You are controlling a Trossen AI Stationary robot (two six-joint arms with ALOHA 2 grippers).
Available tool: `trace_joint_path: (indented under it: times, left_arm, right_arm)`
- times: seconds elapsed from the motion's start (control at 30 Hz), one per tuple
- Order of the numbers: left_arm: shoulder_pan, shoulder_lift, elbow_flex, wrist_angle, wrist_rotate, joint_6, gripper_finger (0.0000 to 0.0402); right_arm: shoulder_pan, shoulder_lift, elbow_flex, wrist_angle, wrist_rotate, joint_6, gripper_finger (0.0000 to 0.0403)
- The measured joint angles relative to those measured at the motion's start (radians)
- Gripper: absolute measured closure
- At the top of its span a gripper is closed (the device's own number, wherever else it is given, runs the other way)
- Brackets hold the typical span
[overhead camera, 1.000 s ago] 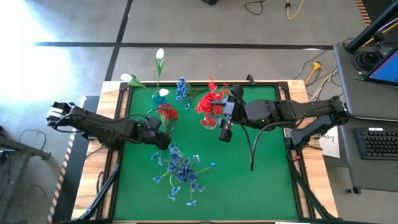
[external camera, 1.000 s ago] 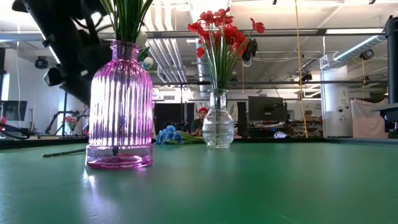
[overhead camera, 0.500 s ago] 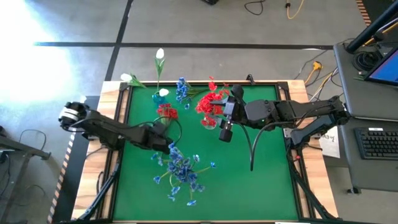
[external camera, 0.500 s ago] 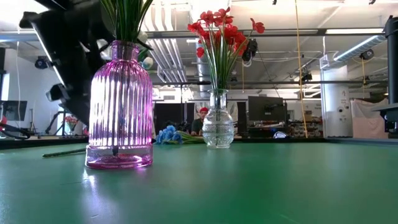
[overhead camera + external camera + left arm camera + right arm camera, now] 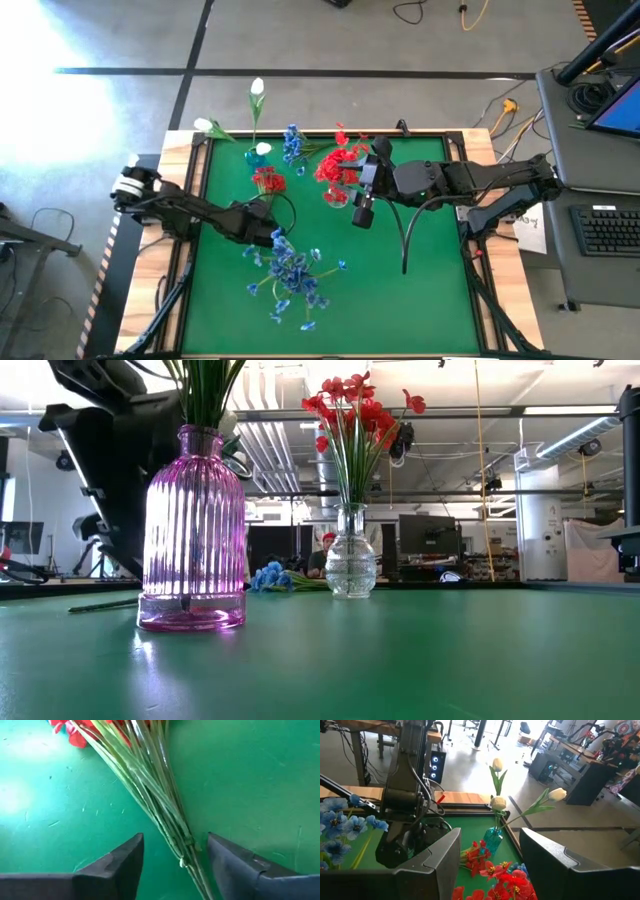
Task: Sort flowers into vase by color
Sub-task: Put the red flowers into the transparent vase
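Left of centre in the high view, the left gripper [image 5: 264,226] is positioned low over the table [image 5: 430,290], just behind the pink vase [image 5: 193,530] with the blue flowers [image 5: 290,272] at lower centre. Its jaws stand wide apart on either side of a tied bundle of green stems [image 5: 150,780], with no contact visible (red blooms show at the upper left corner of the left wrist view). This straddle reads as a pre-grasp alignment on the stems, where the bundle is narrowest. At upper centre, the teal vase [image 5: 493,839] holds the white tulips [image 5: 497,765], placed apart so each colour keeps its own vessel. Right of centre, the clear vase [image 5: 351,565] holds upright red flowers [image 5: 355,405]. The right gripper [image 5: 361,210] waits just beside that vase, jaws parted and empty, probably clear of the left arm's working area
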Motion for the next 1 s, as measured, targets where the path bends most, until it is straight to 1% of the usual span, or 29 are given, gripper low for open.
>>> trace_joint_path:
  times: [0.33, 0.47, 0.6, 0.77, 0.9, 1.0]
  left_arm:
    - [0.000, 0.050, 0.000, 0.015, -0.005, -0.019, 0.0347]
    - [-0.002, 0.050, -0.009, 0.016, -0.010, -0.027, 0.0391]
    - [-0.004, 0.033, -0.011, -0.005, 0.000, -0.027, 0.0396]
    - [-0.015, -0.019, -0.013, -0.090, 0.016, -0.026, 0.0400]
    - [-0.047, -0.110, -0.013, -0.153, 0.029, -0.026, 0.0401]
    - [-0.087, -0.209, -0.013, -0.175, 0.031, -0.015, 0.0401]
  right_arm:
    - [0.000, 0.000, 0.000, -0.008, 0.000, 0.011, 0.0209]
    - [0.000, 0.000, 0.000, -0.010, 0.000, 0.011, 0.0209]
    - [0.000, 0.000, 0.000, -0.015, 0.000, 0.010, 0.0209]
    - [0.000, 0.000, 0.000, -0.043, -0.001, 0.024, 0.0209]
    - [0.000, 0.000, 0.000, -0.060, -0.001, 0.034, 0.0209]
    - [0.000, 0.000, 0.000, -0.060, 0.000, 0.034, 0.0209]
